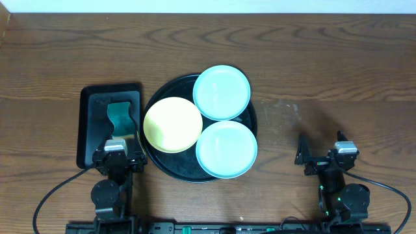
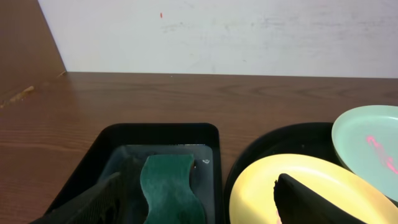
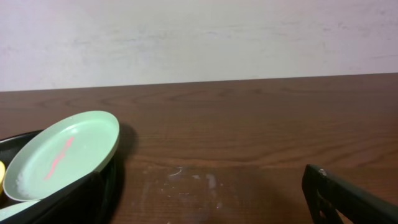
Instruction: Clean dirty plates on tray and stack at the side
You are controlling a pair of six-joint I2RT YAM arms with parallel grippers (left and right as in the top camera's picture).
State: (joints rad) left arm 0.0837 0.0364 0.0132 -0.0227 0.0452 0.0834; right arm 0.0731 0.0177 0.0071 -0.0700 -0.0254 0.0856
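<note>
Directly ahead of left fingers (image 2: 311,202), spread and empty: teal sponge (image 2: 169,186), long axis running away, in rectangular tray (image 2: 155,129). Right fingers (image 3: 348,199) likewise spread, well apart; left nearer.

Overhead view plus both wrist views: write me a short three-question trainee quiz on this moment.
1. How many plates sit on the round black tray?
2. True or false: the left claw and the right claw are both open and empty.
3. Where is the teal sponge? A) in the left claw B) in the rectangular tray C) on the round black tray
Key: 1) three; 2) true; 3) B
</note>
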